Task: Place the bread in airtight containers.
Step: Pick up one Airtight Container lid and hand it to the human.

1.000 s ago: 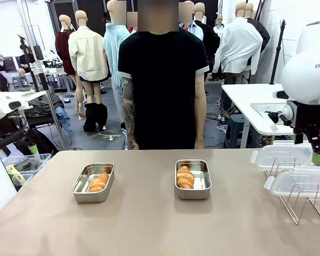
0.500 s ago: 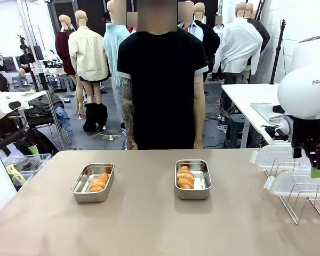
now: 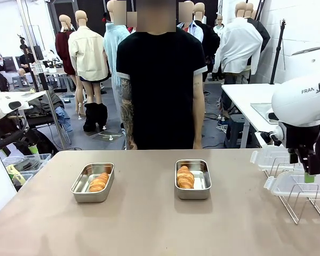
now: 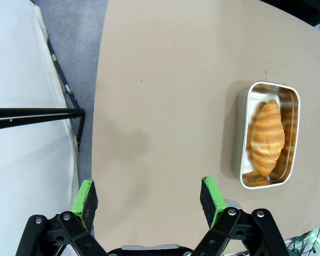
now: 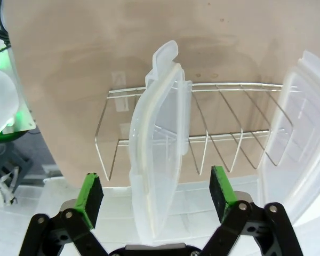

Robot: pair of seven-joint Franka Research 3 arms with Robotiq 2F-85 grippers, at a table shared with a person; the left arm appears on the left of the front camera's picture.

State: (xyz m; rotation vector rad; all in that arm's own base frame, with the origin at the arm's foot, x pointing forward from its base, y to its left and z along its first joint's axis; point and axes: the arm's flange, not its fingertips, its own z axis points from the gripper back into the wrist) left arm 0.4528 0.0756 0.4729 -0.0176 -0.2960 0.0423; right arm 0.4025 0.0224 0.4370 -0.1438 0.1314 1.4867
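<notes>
**Bread is panned; a lid is being lined up for pickup.**

Each roll is seen lying inside an open container: the left roll in the left container, the right roll in the right container, at 3 o'clock of the first. Closing is judged to be the step in hand. The right tool is held fully spread and empty over the wire rack at the worktop's 3 o'clock edge, with the near lid standing between its pads untouched. A descent and a squeeze on that lid's edge are called for next. The left tool is likewise spread and empty, with the left container at its 2 o'clock. Compared with a second ago, the right tool has been lowered toward the rack; the bread and containers are unmoved.
</notes>
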